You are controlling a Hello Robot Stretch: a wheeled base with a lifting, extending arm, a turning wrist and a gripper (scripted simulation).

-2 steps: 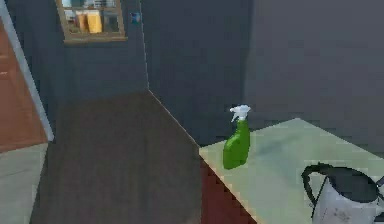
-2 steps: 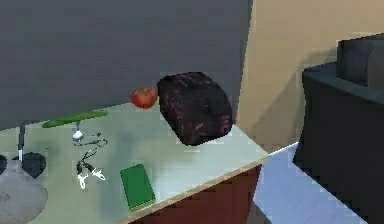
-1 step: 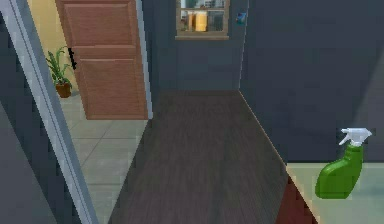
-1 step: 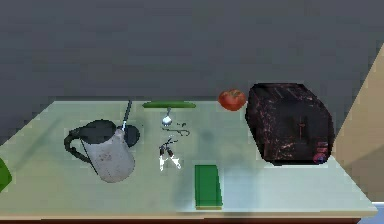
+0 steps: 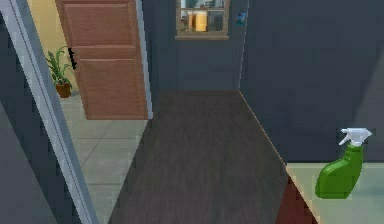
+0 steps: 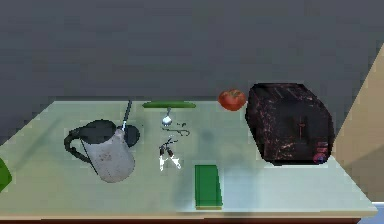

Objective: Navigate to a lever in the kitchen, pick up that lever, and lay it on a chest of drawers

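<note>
A pale green countertop [image 6: 60,120] spans the arm side view. A thin grey rod [image 6: 127,112], which may be the lever, lies slanted on it just behind a metal kettle [image 6: 108,150] with a dark handle. Right of the rod, near the counter's middle, lie small white and dark bits [image 6: 169,150] that I cannot name.
A red tomato [image 6: 232,98], a long green vegetable [image 6: 168,104], a dark toaster [image 6: 290,122] and a flat green block [image 6: 208,186] share the counter. Ahead, a green spray bottle [image 5: 345,165] stands on a counter corner [image 5: 300,180]; dark floor [image 5: 200,150] runs to a grey wall with a window, and a wooden door [image 5: 100,55] and plant [image 5: 60,72] are on pale tiles at left.
</note>
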